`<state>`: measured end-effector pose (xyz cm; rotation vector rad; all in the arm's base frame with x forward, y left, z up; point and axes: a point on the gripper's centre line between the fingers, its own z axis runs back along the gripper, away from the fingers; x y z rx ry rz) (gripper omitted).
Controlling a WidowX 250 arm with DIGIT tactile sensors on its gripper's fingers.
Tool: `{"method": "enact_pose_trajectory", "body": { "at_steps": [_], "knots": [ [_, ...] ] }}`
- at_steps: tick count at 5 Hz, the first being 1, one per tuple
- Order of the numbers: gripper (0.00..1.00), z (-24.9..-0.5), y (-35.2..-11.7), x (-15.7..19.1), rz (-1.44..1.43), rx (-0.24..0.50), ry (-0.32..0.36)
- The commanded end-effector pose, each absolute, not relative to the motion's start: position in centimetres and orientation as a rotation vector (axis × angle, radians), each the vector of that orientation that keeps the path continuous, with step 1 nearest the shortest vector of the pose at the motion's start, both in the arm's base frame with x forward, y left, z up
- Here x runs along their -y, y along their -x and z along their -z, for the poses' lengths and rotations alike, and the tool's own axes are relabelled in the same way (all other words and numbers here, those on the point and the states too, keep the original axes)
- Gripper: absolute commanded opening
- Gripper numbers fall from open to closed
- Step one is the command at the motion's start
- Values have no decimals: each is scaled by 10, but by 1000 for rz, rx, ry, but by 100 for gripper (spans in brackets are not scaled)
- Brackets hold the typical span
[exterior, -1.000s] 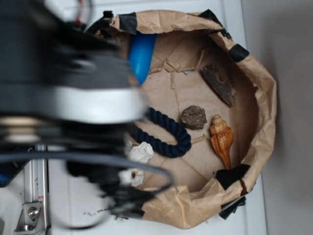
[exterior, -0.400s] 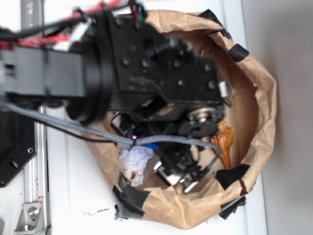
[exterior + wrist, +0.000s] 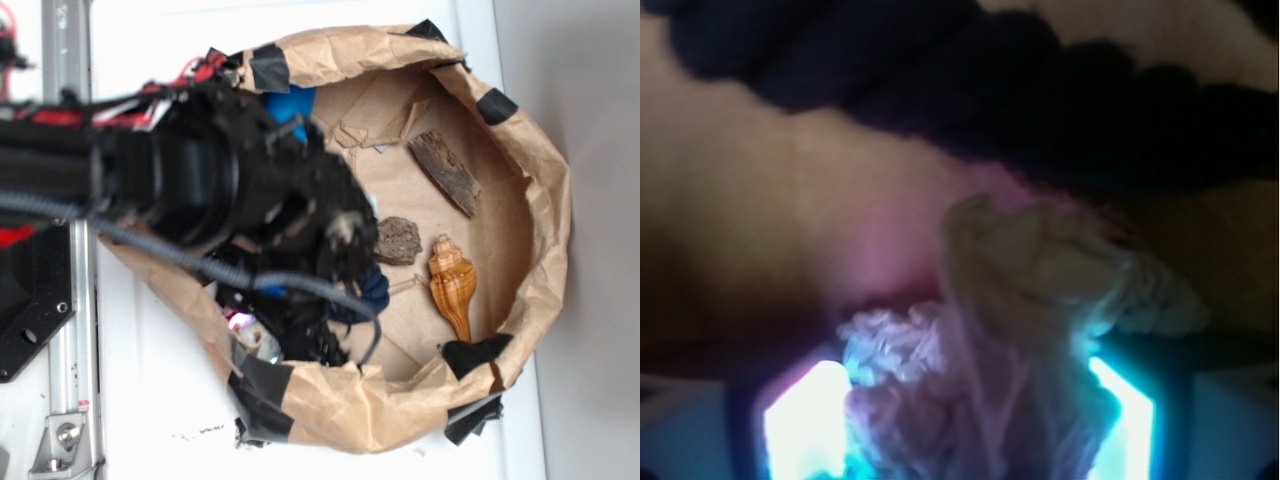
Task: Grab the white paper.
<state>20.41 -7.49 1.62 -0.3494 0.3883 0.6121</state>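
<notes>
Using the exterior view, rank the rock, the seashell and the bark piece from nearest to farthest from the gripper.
1. Rock, mid-basket, just past the gripper.
2. Seashell, farther toward the right rim.
3. Bark piece, upper right, farthest.

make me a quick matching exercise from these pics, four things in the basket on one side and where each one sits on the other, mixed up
Things:
1. white paper
2. seashell
3. bark piece
4. dark rope

Places:
A. right part of the lined basket, below the rock
B. between the lit fingers of the gripper
C. upper right of the floor
D. just beyond the paper in the wrist view

Pairs: 1-B, 2-A, 3-C, 4-D
</notes>
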Motion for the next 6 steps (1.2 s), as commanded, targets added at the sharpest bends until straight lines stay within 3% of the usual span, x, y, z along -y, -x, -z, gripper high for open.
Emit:
{"method": "enact_pose_trajectory", "body": {
  "at_steps": [1,2,3,4,5,6],
  "knots": [
    [0,-55,-216,68,-442,-230,386],
    [0,-107,-242,43,-255,15,322],
    [0,-164,-253,33,-164,202,259],
    [0,-194,-252,44,-40,340,145],
    [0,-195,-248,50,-2,431,36],
    [0,-184,-252,48,-17,455,11]
  ]
}}
